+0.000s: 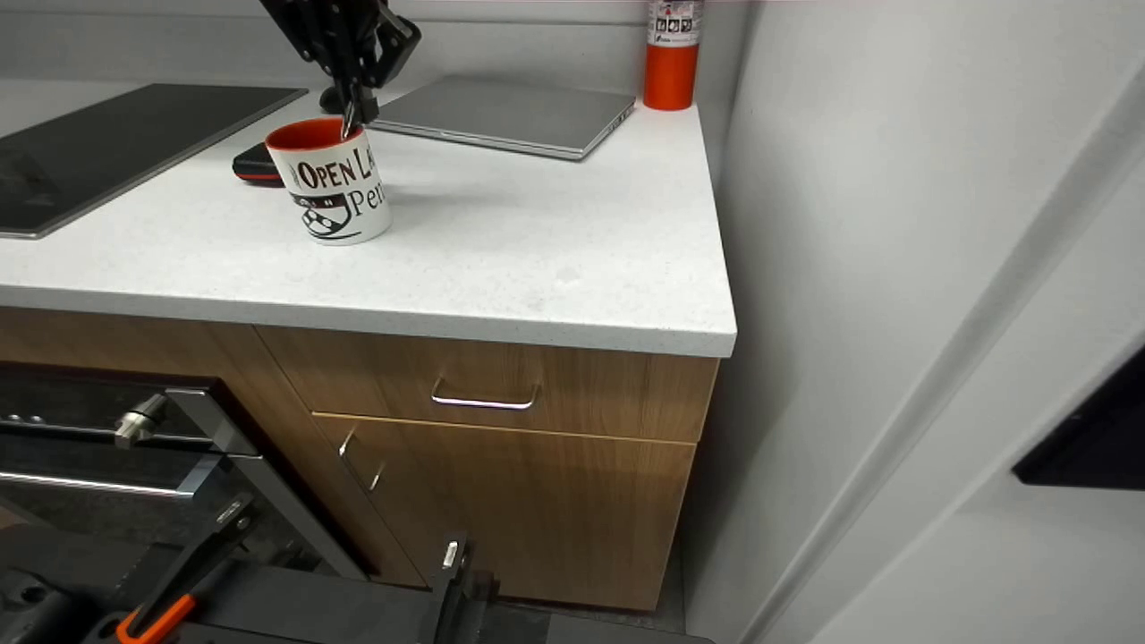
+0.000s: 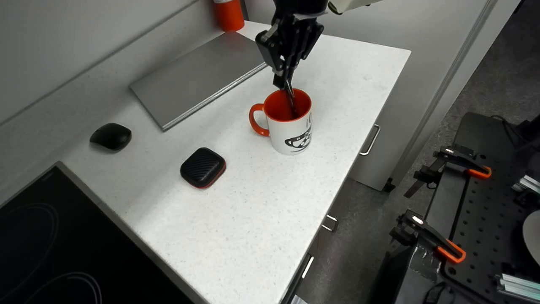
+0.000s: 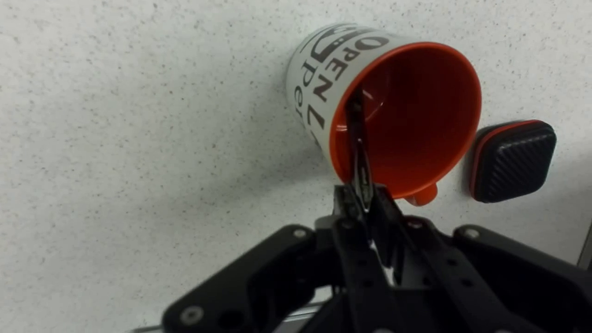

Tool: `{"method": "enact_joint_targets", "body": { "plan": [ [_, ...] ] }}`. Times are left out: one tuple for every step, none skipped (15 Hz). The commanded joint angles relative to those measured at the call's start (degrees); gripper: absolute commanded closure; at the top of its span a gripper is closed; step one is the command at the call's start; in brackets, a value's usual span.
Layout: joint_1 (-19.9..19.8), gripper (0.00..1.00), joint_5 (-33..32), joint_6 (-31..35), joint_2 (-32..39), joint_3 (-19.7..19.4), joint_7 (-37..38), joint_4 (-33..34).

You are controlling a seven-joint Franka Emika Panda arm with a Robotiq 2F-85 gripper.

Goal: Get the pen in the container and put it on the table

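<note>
The mug point(image 1: 335, 201), white with a red-orange inside and black lettering, stands upright on the white table point(image 1: 537, 259). It also shows in an exterior view point(image 2: 290, 137) and in the wrist view point(image 3: 319, 88). The thin dark pen point(image 3: 357, 134) slants down into the mug, along its inner wall. Its upper part shows in both exterior views point(image 2: 291, 101) point(image 1: 347, 123). My gripper point(image 3: 364, 199) is just above the mug's rim, with its fingertips shut on the pen's upper end. It also shows in both exterior views point(image 1: 360, 105) point(image 2: 282, 79).
A small black case with a red seam point(image 2: 203, 167) lies near the mug. A black mouse point(image 2: 111, 137), a flat grey laptop point(image 2: 198, 78) and a red-and-white bottle point(image 1: 671, 72) are farther back. A black cooktop point(image 1: 116, 143) lies at one side. The table's front edge point(image 1: 501, 326) is near the mug.
</note>
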Motion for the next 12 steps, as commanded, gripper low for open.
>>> {"method": "enact_joint_targets", "body": {
  "plan": [
    [0.5,0.97,1.6,-2.9,-3.6,0.4,-2.0,1.4],
    [0.8,0.97,1.5,-3.6,-4.8,0.5,-2.1,2.2],
    [0.9,0.97,0.8,-3.8,-5.7,0.7,-1.4,2.9],
    [0.6,0.97,-0.9,-4.4,-6.9,0.9,0.0,3.8],
    [0.3,0.97,-2.1,-5.2,-7.8,1.1,0.7,4.6],
    [0.0,0.97,-3.4,-5.9,-8.7,1.2,1.1,5.5],
    [-1.0,0.97,-6.6,-6.5,-9.2,1.6,3.5,6.3],
    [-2.1,0.97,-10.3,-7.7,-9.6,2.1,5.8,7.1],
    [-3.7,0.97,-15.6,-9.0,-9.8,2.8,8.8,7.5],
    [-5.0,0.97,-20.0,-10.7,-9.6,3.2,11.2,8.0],
    [-5.9,0.97,-23.5,-11.9,-9.4,3.4,12.9,8.1],
    [-6.9,0.97,-27.1,-12.8,-9.1,3.6,14.7,8.0]
  ]
}}
